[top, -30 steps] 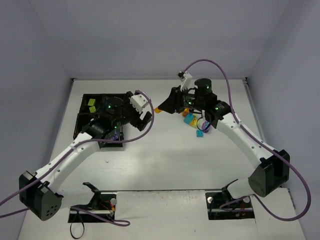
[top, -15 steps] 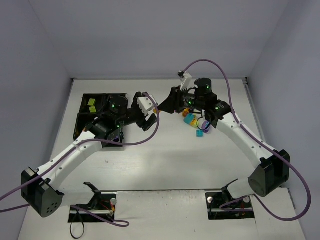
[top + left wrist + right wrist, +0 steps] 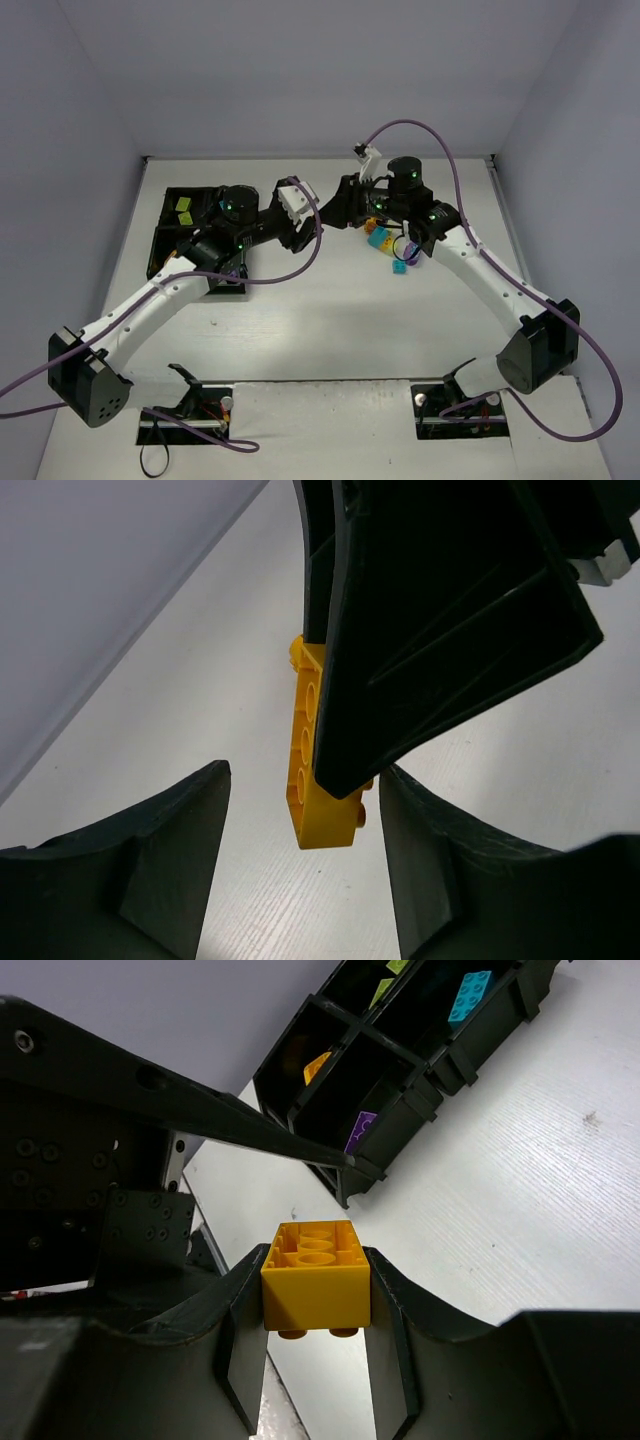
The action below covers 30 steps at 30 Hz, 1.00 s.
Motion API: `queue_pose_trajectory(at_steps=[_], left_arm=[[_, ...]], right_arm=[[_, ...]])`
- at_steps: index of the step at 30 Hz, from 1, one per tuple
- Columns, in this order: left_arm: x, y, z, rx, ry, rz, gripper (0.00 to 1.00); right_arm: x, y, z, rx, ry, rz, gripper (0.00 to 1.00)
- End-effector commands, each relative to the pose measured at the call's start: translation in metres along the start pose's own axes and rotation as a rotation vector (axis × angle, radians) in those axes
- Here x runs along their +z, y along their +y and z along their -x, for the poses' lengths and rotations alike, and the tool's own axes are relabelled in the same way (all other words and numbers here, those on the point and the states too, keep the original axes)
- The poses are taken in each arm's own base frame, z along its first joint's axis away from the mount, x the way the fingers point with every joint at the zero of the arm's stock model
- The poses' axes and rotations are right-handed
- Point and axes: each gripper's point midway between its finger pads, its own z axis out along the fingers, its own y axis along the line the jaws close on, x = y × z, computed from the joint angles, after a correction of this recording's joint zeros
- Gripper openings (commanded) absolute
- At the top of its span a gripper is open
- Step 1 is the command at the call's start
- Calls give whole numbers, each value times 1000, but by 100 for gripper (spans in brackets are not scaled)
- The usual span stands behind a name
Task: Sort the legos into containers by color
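Observation:
My right gripper (image 3: 315, 1300) is shut on an orange lego (image 3: 315, 1285) and holds it above the table. In the left wrist view the same orange lego (image 3: 318, 780) hangs from the right gripper's black finger, between my left gripper's (image 3: 303, 790) open jaws, which do not touch it. In the top view the left gripper (image 3: 306, 222) and right gripper (image 3: 330, 212) meet at mid-table, right of the black tray (image 3: 163, 228). The tray's compartments (image 3: 400, 1110) hold an orange brick (image 3: 318, 1065), a purple brick (image 3: 360, 1130), a cyan brick (image 3: 470, 995) and yellow-green bricks (image 3: 183, 210).
A small pile of loose legos lies under the right arm: a cyan brick (image 3: 380, 238), a purple oval piece (image 3: 408, 250) and another cyan brick (image 3: 399, 267). Purple cables loop over both arms. Grey walls close the table at back and sides.
My left gripper has moved a little right to the right gripper, and its open jaws now flank the orange lego. The right arm has barely moved.

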Motion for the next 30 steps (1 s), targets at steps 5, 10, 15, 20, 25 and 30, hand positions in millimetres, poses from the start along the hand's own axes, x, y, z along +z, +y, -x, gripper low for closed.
queue_pose_trajectory(at_steps=[5, 10, 15, 20, 25, 30], left_arm=[[1, 8, 51, 46, -138, 17, 32], [1, 11, 49, 35, -122, 34, 0], [-4, 9, 33, 15, -90, 49, 0], [-20, 11, 2, -31, -37, 126, 0], [-48, 30, -52, -182, 94, 267, 0], [-102, 87, -92, -386, 147, 508, 0]], right_arm=[[-3, 21, 11, -35, -42, 74, 2], [-3, 20, 8, -28, -40, 70, 9], [-3, 11, 10, -19, -54, 31, 66], [-20, -19, 28, 1, -119, -61, 80], [-56, -65, 49, 28, -208, -195, 82], [-97, -107, 57, -4, -267, -396, 82]])
